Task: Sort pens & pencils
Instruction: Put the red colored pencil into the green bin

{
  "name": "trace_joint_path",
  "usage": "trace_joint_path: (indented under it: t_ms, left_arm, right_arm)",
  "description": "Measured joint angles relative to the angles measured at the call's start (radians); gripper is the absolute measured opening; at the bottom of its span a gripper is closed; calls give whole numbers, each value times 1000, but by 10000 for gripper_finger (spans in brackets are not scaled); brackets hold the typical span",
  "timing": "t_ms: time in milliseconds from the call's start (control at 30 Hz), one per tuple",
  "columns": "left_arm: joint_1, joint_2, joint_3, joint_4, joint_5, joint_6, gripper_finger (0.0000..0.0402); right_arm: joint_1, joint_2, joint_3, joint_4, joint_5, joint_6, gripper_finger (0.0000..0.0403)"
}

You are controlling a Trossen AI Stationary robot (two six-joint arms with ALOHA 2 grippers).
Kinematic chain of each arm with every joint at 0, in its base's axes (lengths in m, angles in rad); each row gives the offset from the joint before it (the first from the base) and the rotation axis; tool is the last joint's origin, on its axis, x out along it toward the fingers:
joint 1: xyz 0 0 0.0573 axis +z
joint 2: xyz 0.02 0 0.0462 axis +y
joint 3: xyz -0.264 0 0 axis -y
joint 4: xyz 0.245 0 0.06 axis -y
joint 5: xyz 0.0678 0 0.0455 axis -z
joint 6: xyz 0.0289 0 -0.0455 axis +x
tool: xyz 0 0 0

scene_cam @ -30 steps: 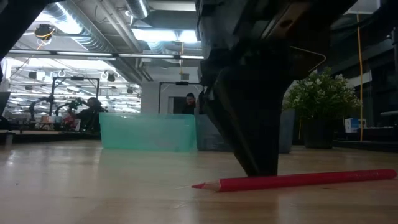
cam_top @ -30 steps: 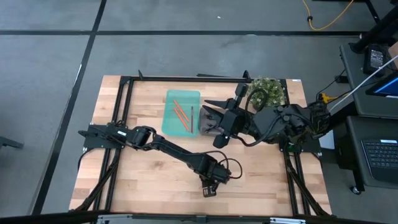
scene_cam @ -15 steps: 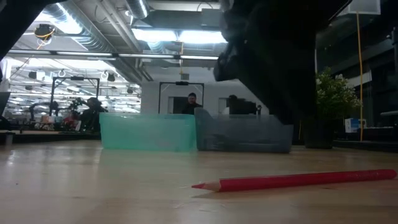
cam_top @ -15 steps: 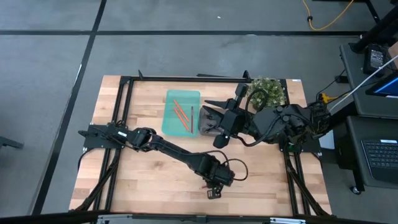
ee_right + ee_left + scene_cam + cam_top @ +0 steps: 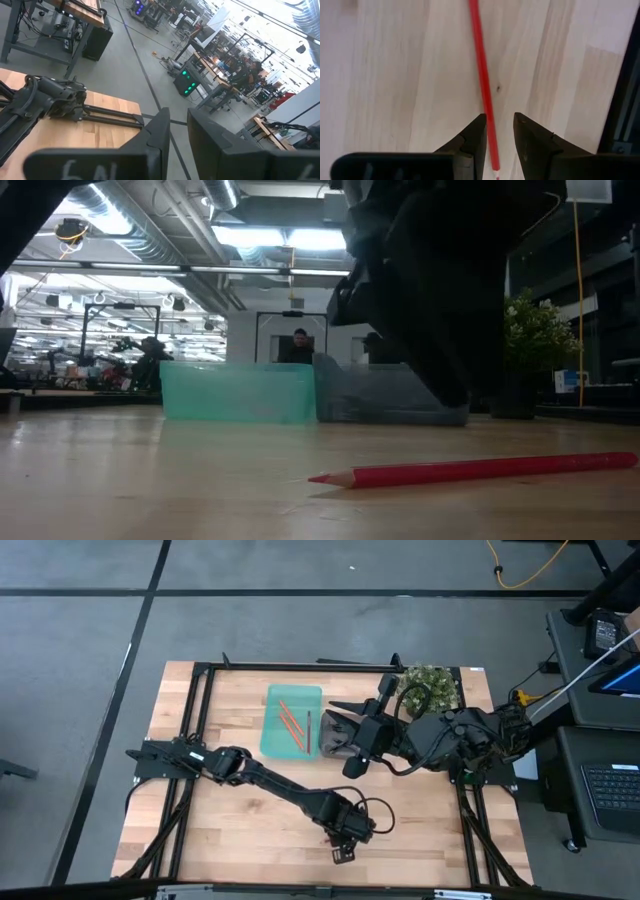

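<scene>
A red pencil (image 5: 470,470) lies flat on the wooden table near its near edge, its tip toward the left in the low view. My left gripper (image 5: 341,841) hangs open above it and clear of it. In the left wrist view the pencil (image 5: 484,95) runs lengthwise through the gap of my left gripper (image 5: 498,119). My right gripper (image 5: 337,714) waits slightly open over the grey tray (image 5: 332,740). The teal tray (image 5: 292,720) holds several orange pencils and one dark stick.
The teal tray (image 5: 235,392) and the grey tray (image 5: 385,398) stand side by side toward the far edge. A potted plant (image 5: 430,688) sits at the far right corner. A black frame rail (image 5: 625,100) runs close beside the pencil. Bare wood lies left of the left arm.
My left gripper has risen from the red pencil, where its fingertips stood on the table a second ago, and shifted slightly toward the near edge. The pencil has stayed where it lay.
</scene>
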Motion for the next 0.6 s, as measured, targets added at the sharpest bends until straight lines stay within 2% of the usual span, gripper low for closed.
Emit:
trace_joint_path:
  t_ms: [400, 600]
  left_arm:
    - [3, 59, 5, 22, 75, -5, 90]
    - [13, 66, 3, 9, 67, -5, 90]
  right_arm:
    - [7, 0, 0, 4, -9, 1, 69]
    - [23, 0, 0, 2, -10, 3, 69]
